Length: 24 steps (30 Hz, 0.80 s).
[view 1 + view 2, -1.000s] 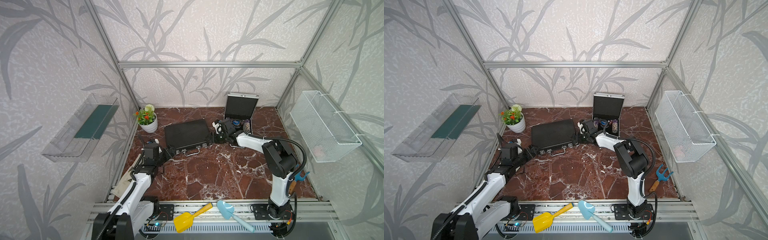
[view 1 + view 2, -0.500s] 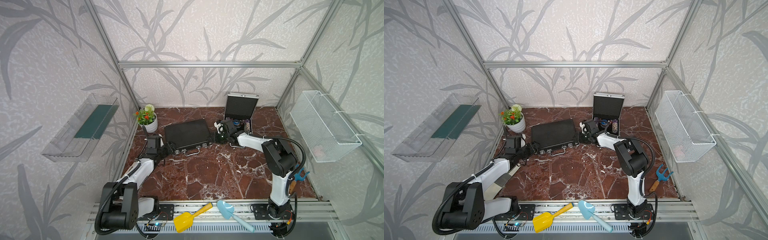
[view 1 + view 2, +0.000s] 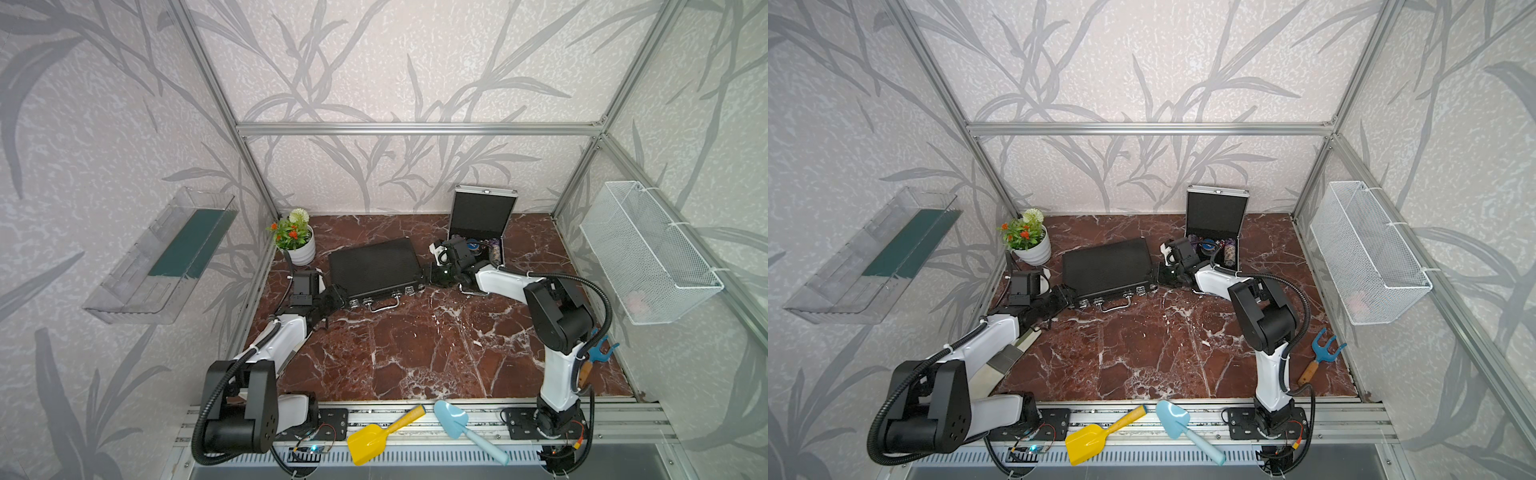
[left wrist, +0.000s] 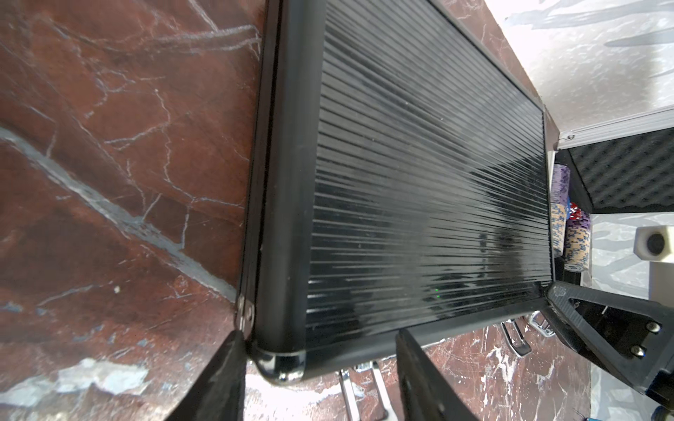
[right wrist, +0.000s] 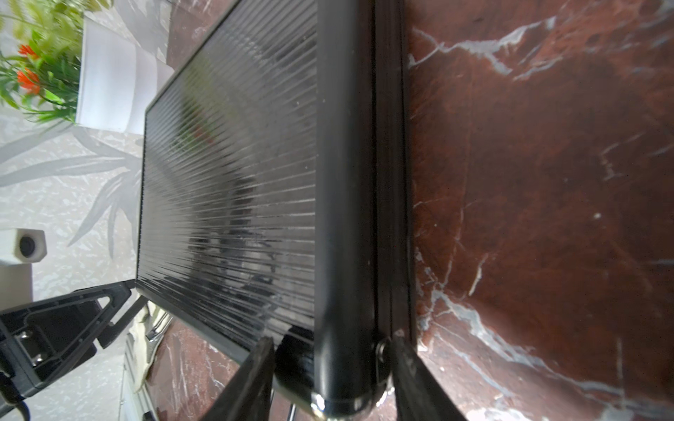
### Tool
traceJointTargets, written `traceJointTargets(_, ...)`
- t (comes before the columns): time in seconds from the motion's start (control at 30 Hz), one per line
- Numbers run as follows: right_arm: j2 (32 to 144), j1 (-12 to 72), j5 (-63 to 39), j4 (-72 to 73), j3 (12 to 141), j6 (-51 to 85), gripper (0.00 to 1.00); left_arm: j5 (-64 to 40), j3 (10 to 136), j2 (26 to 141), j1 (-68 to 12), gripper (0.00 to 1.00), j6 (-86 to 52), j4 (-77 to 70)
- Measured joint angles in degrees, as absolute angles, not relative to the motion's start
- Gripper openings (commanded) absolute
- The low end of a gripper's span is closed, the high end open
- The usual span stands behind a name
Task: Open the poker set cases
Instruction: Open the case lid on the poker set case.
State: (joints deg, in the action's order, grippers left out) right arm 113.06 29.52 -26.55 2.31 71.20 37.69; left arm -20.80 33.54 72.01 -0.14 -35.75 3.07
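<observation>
Both pincers are at the front corners of the black case (image 3: 374,266). It lies flat and closed on the table (image 3: 415,353) just beside the flower pot (image 3: 301,251), with its chrome handle (image 3: 382,305) on the long side farther from the pot.

The right pincer (image 5: 332,342), at the corner farthest from the pot, stands narrow with a finger against each face of that corner, so it looks clamped on the case. The left pincer (image 4: 319,339), at the front corner nearer the pot, straddles its corner. One finger is at the end wall by the seam and the other is out in front of the front wall. I cannot tell whether it grips.

The silver case (image 3: 482,216) stands beyond the black one from the pot, lid upright and poker chips (image 3: 1227,255) showing, so that half looks done.

The step in hand, as I judge it, is raising the black lid. The next move calls for both holds to sit above the seam, on the lid alone, and to rise together. Whether the latches are released I cannot tell.
</observation>
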Motion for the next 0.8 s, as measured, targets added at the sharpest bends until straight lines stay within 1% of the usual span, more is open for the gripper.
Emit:
traceJointTargets(0.23, 111.1, 29.3, -27.4, 3.1, 71.1, 40.6, 0.51, -20.9, 34.2, 67.0, -0.2, 0.54, -36.2, 5.3)
traceJointTargets(0.57, 108.5, 29.3, -27.0, 4.0, 71.4, 42.4, 0.52, -20.6, 36.8, 63.9, -0.2, 0.55, -37.1, 7.4)
traceJointTargets(0.8, 108.3, 28.9, -27.0, 3.4, 76.0, 44.8, 0.52, -20.0, 42.2, 63.6, -0.2, 0.57, -38.0, 9.5)
